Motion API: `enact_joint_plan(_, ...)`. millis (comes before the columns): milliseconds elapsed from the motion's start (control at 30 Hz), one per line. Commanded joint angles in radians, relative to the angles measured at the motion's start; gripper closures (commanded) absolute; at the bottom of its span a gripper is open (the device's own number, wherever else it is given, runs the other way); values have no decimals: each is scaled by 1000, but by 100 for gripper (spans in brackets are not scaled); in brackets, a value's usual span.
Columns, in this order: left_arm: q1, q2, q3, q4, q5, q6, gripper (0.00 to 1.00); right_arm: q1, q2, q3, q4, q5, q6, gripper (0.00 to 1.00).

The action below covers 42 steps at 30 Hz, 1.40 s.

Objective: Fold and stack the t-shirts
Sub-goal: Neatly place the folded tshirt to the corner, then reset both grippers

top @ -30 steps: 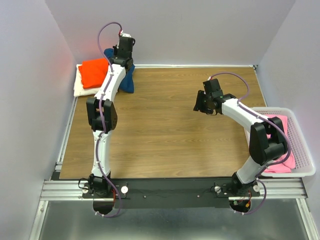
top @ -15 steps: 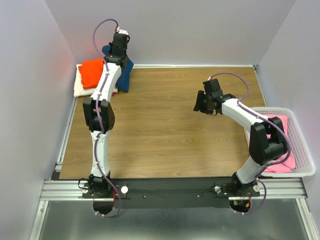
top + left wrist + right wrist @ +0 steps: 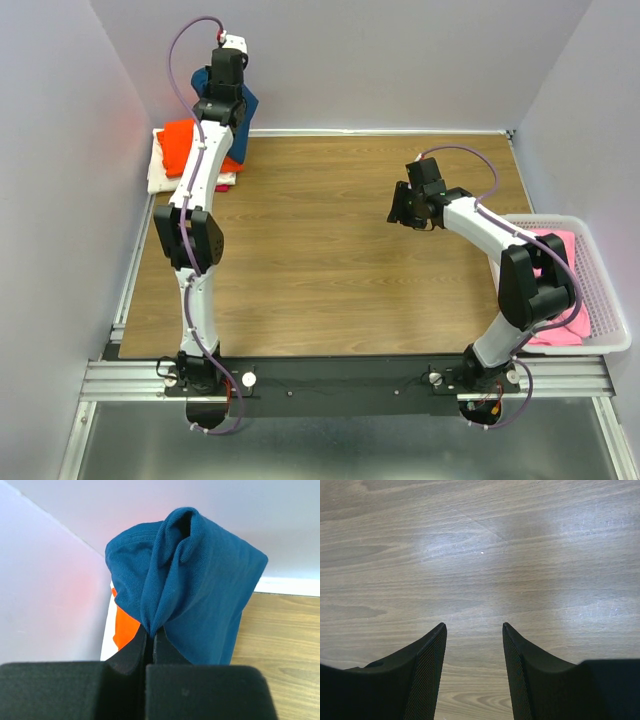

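The navy blue t-shirt [image 3: 200,585] hangs bunched from my left gripper [image 3: 150,630], whose jaws are shut on a pinch of its cloth. In the top view that gripper [image 3: 222,85] is raised at the back left corner, with the navy t-shirt [image 3: 246,108] hanging over the stack. The stack holds an orange t-shirt [image 3: 178,140] on a cream-white one [image 3: 158,175], with a strip of red [image 3: 228,178] at its edge. My right gripper [image 3: 398,212] hovers over bare wood right of centre, open and empty [image 3: 474,626]. A pink t-shirt [image 3: 562,250] lies in the basket.
A white mesh basket [image 3: 605,300] sits at the right table edge beside the right arm. The back wall and left wall stand close around the raised left gripper. The wooden tabletop [image 3: 320,260] stretches between the two arms.
My left arm has lifted the navy t-shirt almost straight up near the wall. The right arm has not moved.
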Motion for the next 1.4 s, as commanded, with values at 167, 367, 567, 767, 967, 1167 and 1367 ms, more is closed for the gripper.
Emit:
enact_joint_plan(167, 49, -45, 0, 51, 44, 4, 100, 2, 2, 27, -27, -1, -14, 44)
enact_joint_plan(367, 115, 24, -11, 61, 103, -13, 100, 2, 22, 39, -27, -7, -17, 45)
enact_joint_plan(567, 227, 120, 61, -6, 67, -152, 49, 2, 27, 52, -33, -10, -23, 44)
enact_joint_plan(767, 258, 32, 23, 37, 130, -250, 2, 2, 5, 42, -36, -8, -18, 44)
enact_joint_plan(967, 258, -96, -120, 101, 233, -335, 2, 2, -32, 27, -36, 12, -12, 44)
enact_joint_plan(1167, 245, -215, -294, 141, 421, -490, 2, 2, -65, 27, -36, 34, 8, 44)
enact_joint_plan(1367, 115, -419, -526, 196, 463, -524, 2, 2, -119, 27, -35, 91, 23, 44)
